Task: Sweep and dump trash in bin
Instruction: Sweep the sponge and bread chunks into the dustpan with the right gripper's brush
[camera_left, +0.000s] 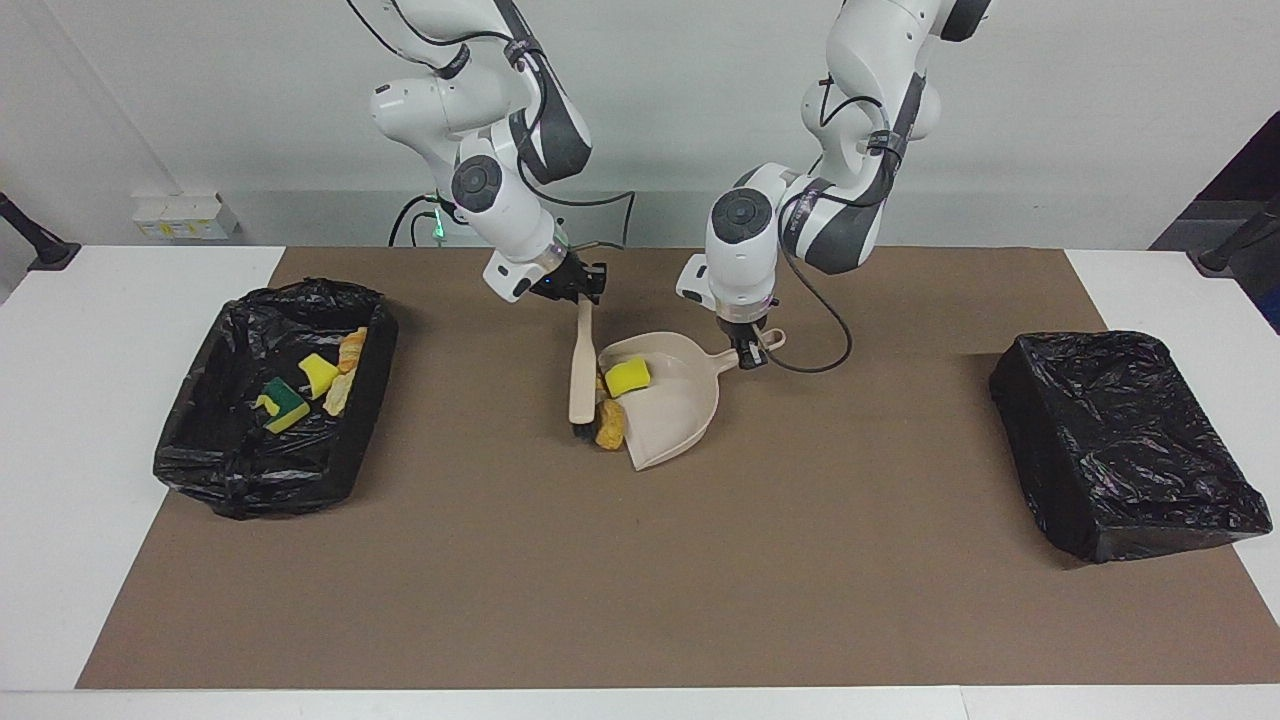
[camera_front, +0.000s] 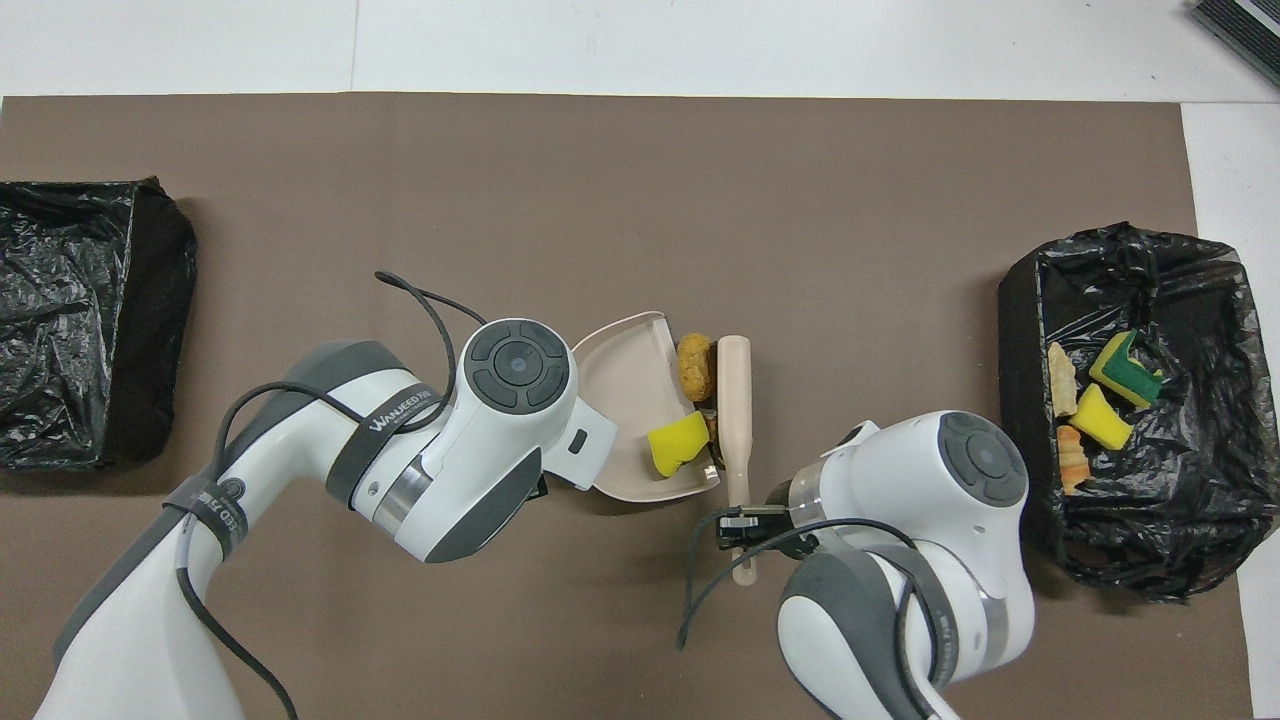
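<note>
step: sweep scraps into dustpan | right gripper (camera_left: 581, 292) clamped on brush (camera_left: 581, 372) handle, frame centre | left gripper (camera_left: 748, 352) clamped on dustpan (camera_left: 680, 415) handle | yellow sponge chunk (camera_left: 627, 377) in pan; bread-like pieces (camera_left: 609, 424) at lip, four scraps in lined bin (camera_left: 200, 462) | advice: bristles low, pan lip flat | smooth beige plastic, porous foam, crinkled black liner

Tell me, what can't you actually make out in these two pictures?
- Left gripper: the overhead view hides it under its own arm.
- Croissant-like scrap: nearly all hidden by the brush in both views.
- Bin at the left arm's end: cut off by the overhead view's edge; the facing view shows only black bag, no contents.
</note>
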